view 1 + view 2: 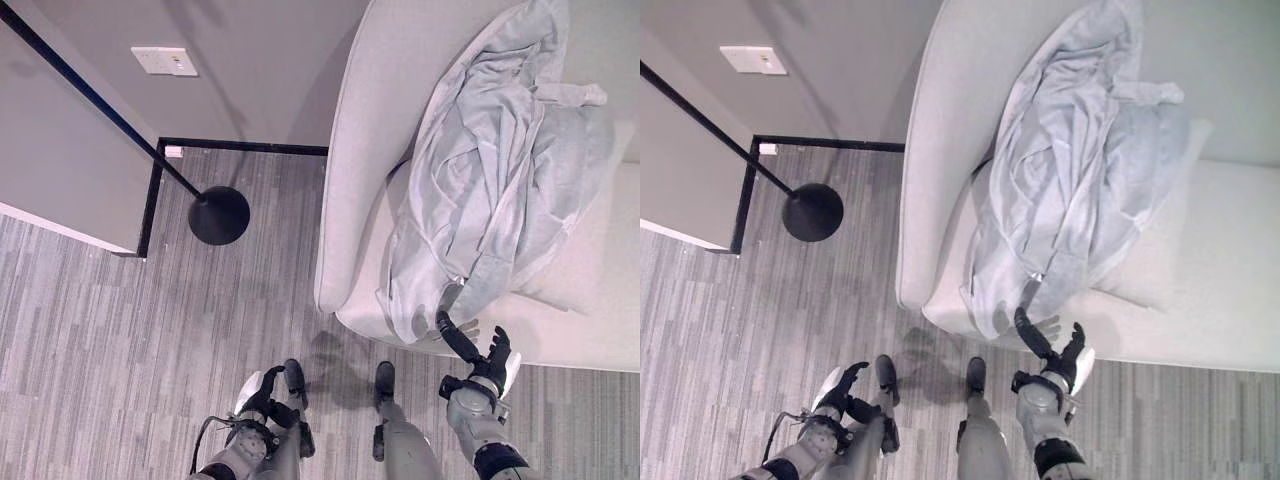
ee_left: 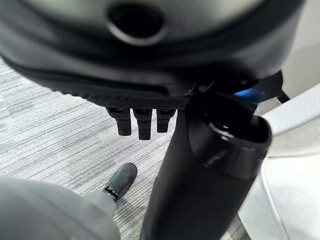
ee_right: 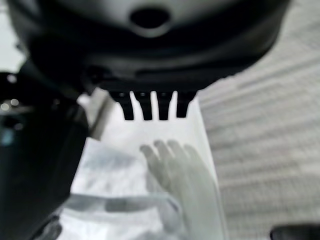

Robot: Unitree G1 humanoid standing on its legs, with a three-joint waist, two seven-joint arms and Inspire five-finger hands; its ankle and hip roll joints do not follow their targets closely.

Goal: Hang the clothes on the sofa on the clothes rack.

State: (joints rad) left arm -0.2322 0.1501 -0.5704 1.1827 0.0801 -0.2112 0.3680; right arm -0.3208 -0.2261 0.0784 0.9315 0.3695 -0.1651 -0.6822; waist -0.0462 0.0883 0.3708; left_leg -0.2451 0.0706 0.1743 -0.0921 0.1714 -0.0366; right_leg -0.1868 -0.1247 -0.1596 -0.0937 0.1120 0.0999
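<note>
The robot's right hand (image 1: pixel 487 362) hangs just before the front edge of a pale cream upholstered sofa (image 1: pixel 352 150), its dark fingers (image 3: pixel 150 105) straight and spread, thumb standing out to one side, holding nothing. The fingertips point at the lower hem of a crumpled light grey garment (image 1: pixel 490 190), which lies in a heap across the sofa's seat and up its backrest; whether they touch the cloth cannot be told. The left hand (image 1: pixel 268 390) sits low beside the robot, well apart from the sofa, fingers loosely relaxed and empty. A black clothes rack (image 1: pixel 219 215), made of a slim pole rising from a round flat base, stands on grey striped carpet (image 1: pixel 100 330) near a grey wall edged with a black skirting. A white rectangular wall plate (image 1: pixel 164 61) is fixed to that wall; no writing on it can be read.
</note>
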